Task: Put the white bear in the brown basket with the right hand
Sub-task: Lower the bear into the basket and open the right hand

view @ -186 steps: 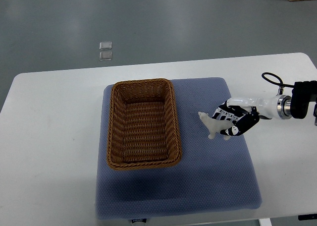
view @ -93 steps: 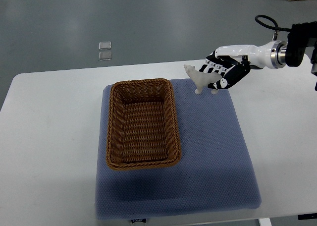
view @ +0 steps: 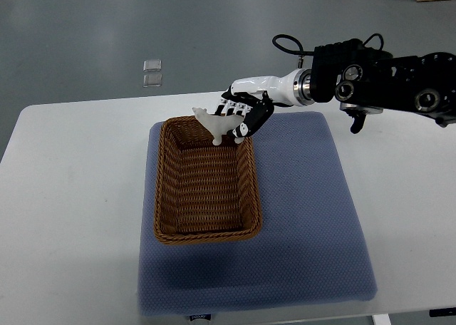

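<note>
Resting on a blue mat (view: 306, 218) at the centre-left of the frame, the brown basket (view: 205, 179) has nothing in it. Over its upper rim, just above centre, hangs the white bear (view: 214, 124), pinched in the curled fingers of the right robot hand (view: 239, 115), whose arm reaches in from the upper right across the white counter (view: 71, 197). Carrying looks nearly finished; lowering and letting go remain, by my judgement.
</note>
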Robot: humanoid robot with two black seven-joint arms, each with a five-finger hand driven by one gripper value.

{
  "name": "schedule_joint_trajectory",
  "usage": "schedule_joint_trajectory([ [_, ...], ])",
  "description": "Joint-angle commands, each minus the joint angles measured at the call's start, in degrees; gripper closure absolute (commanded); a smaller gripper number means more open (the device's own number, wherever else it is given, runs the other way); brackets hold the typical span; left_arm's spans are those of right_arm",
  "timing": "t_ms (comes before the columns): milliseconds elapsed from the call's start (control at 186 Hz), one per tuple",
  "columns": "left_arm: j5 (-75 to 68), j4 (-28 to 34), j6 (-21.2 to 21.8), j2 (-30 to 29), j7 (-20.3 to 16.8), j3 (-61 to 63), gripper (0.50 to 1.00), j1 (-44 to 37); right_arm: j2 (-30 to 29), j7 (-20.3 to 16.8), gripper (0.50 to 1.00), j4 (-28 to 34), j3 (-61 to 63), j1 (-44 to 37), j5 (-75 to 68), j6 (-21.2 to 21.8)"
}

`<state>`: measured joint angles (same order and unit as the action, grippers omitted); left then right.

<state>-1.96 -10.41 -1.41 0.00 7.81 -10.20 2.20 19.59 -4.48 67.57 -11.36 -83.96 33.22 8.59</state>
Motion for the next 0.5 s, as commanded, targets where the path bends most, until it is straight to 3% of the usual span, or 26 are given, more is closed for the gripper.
schedule_joint_trajectory([
  [0,-0.06,0.04,0.01,0.00,0.02,0.00,0.500,0.00,-3.59,0.00,1.000,-2.97,0.02,1.87,0.26,-0.94],
  [494,0.03,0.12,0.01,0.00,0.02,0.00,0.500,0.00,-14.40,0.27,1.000,-12.37,-0.59,9.61,3.87,-4.19],
])
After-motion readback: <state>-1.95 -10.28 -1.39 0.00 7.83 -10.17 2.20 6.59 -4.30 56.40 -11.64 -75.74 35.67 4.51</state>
